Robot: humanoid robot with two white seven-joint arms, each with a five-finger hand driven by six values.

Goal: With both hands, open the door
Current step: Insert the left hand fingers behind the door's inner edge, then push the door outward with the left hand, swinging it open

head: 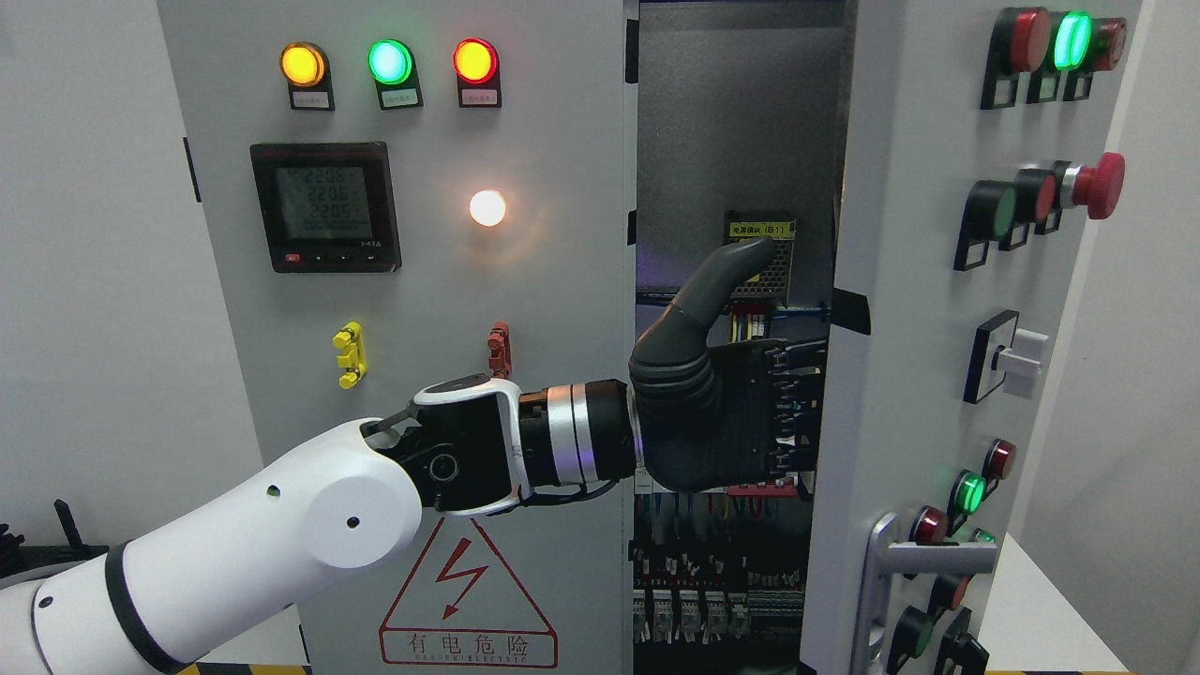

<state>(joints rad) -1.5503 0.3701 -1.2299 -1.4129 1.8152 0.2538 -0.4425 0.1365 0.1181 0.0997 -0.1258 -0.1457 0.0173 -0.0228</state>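
The grey cabinet has two doors. The left door [525, 309] is closed and flat to me. The right door [905, 309] is swung partway toward me, leaving a dark gap that shows wiring and terminals [717, 562]. My left arm comes in from the lower left, and my left hand [750, 412] sits in that gap at mid height. Its thumb [727, 267] points up. Its fingers [795, 403] stretch out straight to the right, and their tips are hidden behind the right door's inner edge. The hand holds nothing. My right arm is out of view.
The left door carries four lit lamps [389, 62], a meter [325, 206] and a warning triangle [466, 600]. The right door has buttons, a red stop button [1097, 185], a rotary switch [1008, 358] and a silver handle [923, 562] low down. A white wall stands on both sides.
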